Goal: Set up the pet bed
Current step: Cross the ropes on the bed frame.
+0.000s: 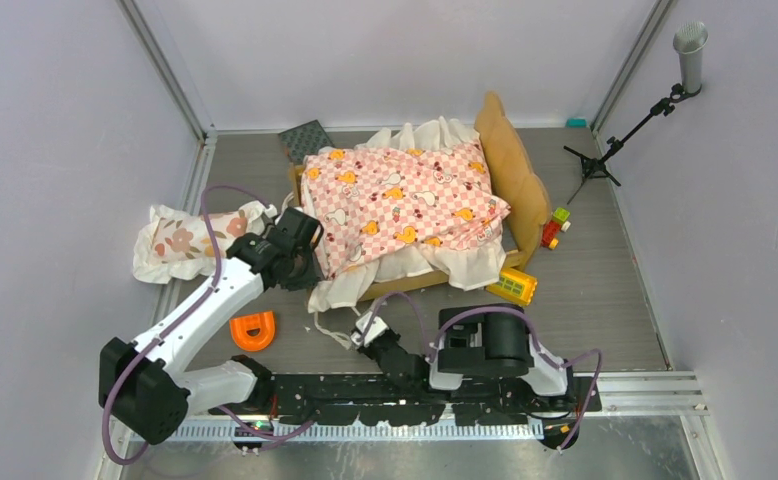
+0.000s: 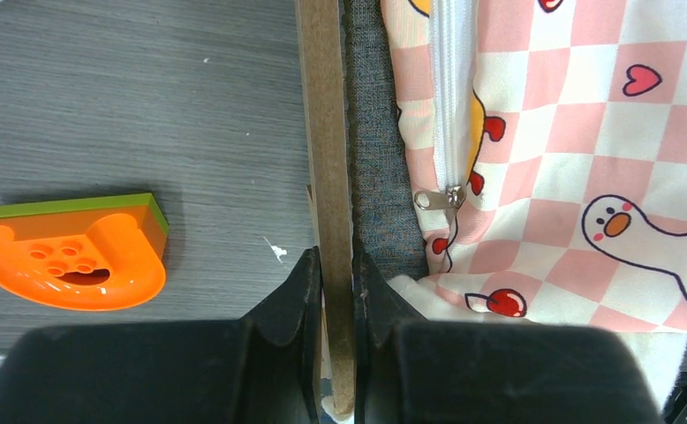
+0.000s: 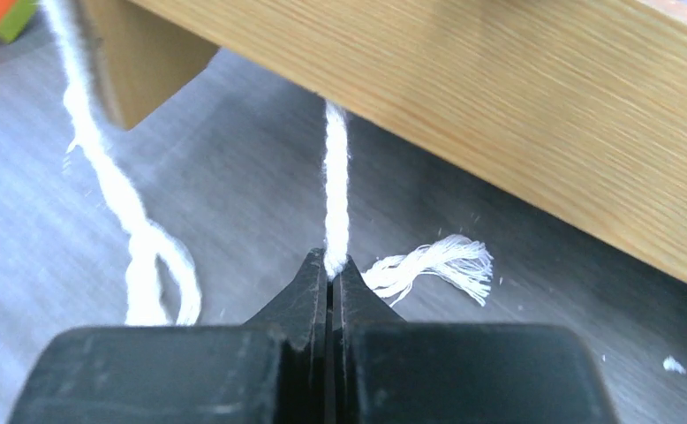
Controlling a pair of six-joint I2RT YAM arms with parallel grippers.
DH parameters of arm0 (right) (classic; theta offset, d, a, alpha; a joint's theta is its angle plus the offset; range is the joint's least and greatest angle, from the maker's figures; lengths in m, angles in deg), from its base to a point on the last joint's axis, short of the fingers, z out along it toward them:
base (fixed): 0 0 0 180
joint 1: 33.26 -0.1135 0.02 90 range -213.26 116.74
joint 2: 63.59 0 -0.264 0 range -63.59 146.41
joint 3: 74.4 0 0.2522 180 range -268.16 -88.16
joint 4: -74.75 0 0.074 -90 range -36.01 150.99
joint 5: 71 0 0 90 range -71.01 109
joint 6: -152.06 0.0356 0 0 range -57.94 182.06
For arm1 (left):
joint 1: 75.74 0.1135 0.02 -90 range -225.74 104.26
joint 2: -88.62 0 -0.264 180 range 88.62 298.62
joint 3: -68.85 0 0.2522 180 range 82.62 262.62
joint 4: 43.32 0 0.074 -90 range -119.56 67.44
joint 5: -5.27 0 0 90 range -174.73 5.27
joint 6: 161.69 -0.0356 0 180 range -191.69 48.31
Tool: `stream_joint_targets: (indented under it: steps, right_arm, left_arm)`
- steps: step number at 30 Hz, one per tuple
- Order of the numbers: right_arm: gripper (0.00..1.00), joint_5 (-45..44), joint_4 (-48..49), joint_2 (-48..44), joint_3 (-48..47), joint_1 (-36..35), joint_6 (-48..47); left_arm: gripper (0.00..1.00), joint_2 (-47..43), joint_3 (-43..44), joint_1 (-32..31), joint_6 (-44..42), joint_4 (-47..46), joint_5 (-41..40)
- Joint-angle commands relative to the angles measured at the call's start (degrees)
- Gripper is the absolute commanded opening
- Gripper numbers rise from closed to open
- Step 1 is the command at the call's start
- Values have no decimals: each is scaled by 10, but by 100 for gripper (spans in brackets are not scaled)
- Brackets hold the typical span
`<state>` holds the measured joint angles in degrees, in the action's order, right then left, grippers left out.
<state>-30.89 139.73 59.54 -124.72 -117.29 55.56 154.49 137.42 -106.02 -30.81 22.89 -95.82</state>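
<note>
The pet bed [image 1: 513, 165], a tan wooden frame with a wavy headboard, stands mid-table under a pink-checkered ruffled sheet [image 1: 400, 205]. My left gripper [image 1: 300, 262] is at the bed's left end, shut on the thin wooden end board [image 2: 327, 132]. In the left wrist view my left gripper [image 2: 338, 291] has one finger on each side of that board, beside the grey mattress [image 2: 371, 159] and the sheet [image 2: 569, 177]. My right gripper [image 1: 370, 328] is low before the bed's front rail [image 3: 499, 106]. In its wrist view my right gripper [image 3: 331, 265] is shut on a white string [image 3: 335, 185].
A floral pillow [image 1: 180, 240] lies at the left wall. An orange block [image 1: 253, 330] [image 2: 71, 261] sits near the left arm. A yellow block [image 1: 512, 286] and a red-green toy [image 1: 555, 228] lie right of the bed. A dark pad [image 1: 305, 138] and a microphone stand [image 1: 615, 140] are behind.
</note>
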Motion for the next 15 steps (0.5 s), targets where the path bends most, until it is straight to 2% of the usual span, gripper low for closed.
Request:
stream_joint_targets:
  steps: [1,7,15]
  right_arm:
    - [1,22,35,-59,48,-25,62]
    - [1,84,2,-96,80,-36,156]
    - [1,156,-201,-169,32,-40,212]
  left_arm:
    - [0,-36,-3,-4,-4,-75,67]
    - [0,-40,-20,-5,-6,-88,65]
    - [0,-22,-37,-4,-8,-118,66]
